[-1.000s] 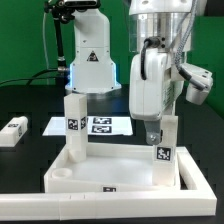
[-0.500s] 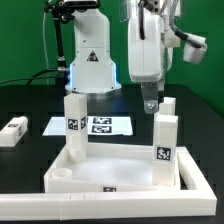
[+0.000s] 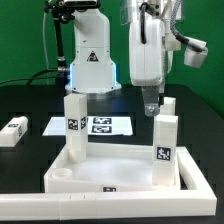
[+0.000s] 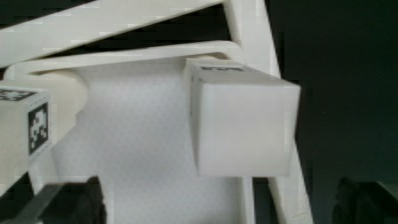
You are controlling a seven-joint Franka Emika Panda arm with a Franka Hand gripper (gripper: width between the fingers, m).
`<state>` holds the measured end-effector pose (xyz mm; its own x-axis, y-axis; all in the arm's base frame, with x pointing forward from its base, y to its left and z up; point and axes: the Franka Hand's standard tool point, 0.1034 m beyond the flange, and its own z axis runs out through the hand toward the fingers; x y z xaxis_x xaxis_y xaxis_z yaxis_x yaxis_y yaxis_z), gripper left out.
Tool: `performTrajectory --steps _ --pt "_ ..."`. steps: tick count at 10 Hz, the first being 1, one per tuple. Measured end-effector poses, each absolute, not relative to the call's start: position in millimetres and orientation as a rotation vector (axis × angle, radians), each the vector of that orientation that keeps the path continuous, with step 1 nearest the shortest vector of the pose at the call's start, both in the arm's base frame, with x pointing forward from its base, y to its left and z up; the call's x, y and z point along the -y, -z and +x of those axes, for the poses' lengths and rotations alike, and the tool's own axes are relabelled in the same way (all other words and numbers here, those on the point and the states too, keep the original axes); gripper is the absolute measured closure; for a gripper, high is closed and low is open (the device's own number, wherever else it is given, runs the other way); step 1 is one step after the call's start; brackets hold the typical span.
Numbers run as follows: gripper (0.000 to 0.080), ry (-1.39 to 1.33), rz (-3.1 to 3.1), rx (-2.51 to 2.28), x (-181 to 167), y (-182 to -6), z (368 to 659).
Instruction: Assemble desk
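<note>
The white desk panel [image 3: 60, 172] lies rim up at the front of the table. One tagged leg [image 3: 75, 125] stands in its back socket on the exterior view's left. A second tagged leg [image 3: 163, 142] stands in a socket on the right. A third leg [image 3: 169, 105] stands behind it. A fourth leg [image 3: 12, 132] lies on the table at the left. My gripper [image 3: 150, 101] hangs just above the right leg, apart from it. In the wrist view that leg [image 4: 240, 120] fills the middle over the panel [image 4: 134, 140], and my gripper [image 4: 199, 208] is open, its dark fingers wide apart.
The marker board [image 3: 100, 125] lies flat behind the panel. My own arm's base [image 3: 92, 65] stands at the back. Black table surface surrounds the panel.
My gripper has let go of the right leg and risen above it. Since half a second ago it has barely moved. The legs and panel stay put.
</note>
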<state>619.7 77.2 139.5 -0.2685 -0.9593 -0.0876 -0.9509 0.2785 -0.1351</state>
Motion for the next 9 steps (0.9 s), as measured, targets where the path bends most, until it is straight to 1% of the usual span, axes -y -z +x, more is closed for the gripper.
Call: performTrajectory --steps 2,3,5,6,7,9 --pt "0.0150 0.098 -1.918 -2.271 -66 -143.1 597" --pt "0.0150 0.090 -1.975 -2.217 -56 -149.5 586" --pt "0.0150 0.114 -2.241 -1.931 -23 -163.9 564" --pt "0.0150 0.125 -2.306 -1.835 -7 -173.8 558" --pt "0.0150 0.140 -2.367 -1.732 2 -185.8 561" --pt "0.0150 0.181 -2.476 -1.580 2 -185.5 563"
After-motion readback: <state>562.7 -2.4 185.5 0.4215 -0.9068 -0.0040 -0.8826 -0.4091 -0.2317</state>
